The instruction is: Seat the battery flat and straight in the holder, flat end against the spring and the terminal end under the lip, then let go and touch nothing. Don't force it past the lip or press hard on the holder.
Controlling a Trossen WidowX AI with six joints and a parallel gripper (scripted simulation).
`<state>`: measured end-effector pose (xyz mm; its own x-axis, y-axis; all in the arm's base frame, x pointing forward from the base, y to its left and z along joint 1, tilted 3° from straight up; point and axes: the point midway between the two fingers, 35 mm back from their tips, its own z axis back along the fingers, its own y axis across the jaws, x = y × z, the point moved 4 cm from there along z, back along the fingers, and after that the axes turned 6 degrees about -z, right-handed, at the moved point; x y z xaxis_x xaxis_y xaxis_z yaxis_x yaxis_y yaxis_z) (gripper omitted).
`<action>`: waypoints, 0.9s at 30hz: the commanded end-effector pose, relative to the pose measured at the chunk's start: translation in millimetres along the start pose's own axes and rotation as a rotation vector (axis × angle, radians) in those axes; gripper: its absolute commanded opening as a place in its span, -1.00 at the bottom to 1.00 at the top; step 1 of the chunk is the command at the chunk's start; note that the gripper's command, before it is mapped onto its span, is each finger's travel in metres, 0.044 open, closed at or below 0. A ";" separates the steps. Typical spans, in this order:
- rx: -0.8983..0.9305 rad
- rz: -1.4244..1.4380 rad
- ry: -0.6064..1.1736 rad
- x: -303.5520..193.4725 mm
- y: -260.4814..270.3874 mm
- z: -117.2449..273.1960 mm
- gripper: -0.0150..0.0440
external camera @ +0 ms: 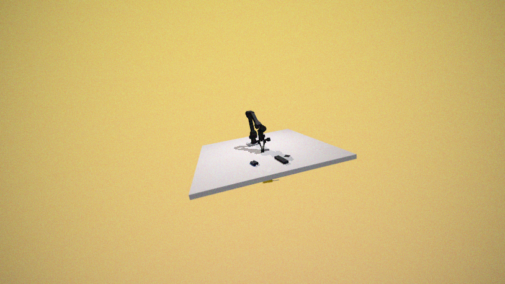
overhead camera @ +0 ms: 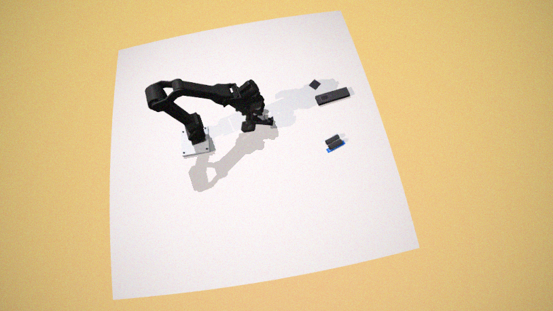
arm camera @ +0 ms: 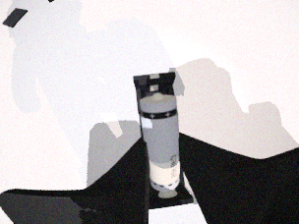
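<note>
The gripper is pinching the battery by its sides. The battery lies lengthwise over the black holder, its flat end near the spring, terminal end near the lip

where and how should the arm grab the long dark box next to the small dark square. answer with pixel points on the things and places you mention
Probably mid-length across its narrow width, coming from above, jaws either side of its long walls: the long dark box (overhead camera: 335, 96) (external camera: 281, 159) lies flat, is much longer than wide, and its top is uncovered.
</note>
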<state>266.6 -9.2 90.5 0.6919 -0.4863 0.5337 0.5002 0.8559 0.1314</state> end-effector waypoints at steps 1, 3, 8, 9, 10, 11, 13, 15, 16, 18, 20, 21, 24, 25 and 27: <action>-0.007 0.000 0.023 -4.1 -1.3 -1.0 -0.25; -0.009 0.001 0.035 -3.3 -1.0 -1.6 -0.25; -0.016 0.005 0.066 -1.2 -0.4 -3.1 -0.25; -0.017 0.006 0.073 -0.7 -0.3 -3.4 -0.25; -0.018 0.006 0.079 -0.3 -0.2 -3.7 -0.25; -0.019 0.007 0.085 0.1 -0.1 -4.0 -0.25; -0.022 0.008 0.097 0.9 0.1 -4.6 -0.25; -0.024 0.009 0.110 1.8 0.3 -5.2 -0.25; -0.025 0.010 0.116 2.2 0.4 -5.5 -0.25; -0.028 0.011 0.128 3.0 0.6 -6.1 -0.25; -0.030 0.012 0.140 3.8 0.8 -6.8 -0.25; -0.031 0.012 0.147 4.2 0.9 -7.1 -0.25; -0.035 0.013 0.165 5.4 1.1 -7.9 -0.25; -0.036 0.013 0.171 5.8 1.2 -8.2 -0.25; -0.038 0.014 0.184 6.6 1.3 -8.8 -0.25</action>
<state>277.9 -13.7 90.4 0.7612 -0.5060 0.4056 0.5140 0.8521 0.0984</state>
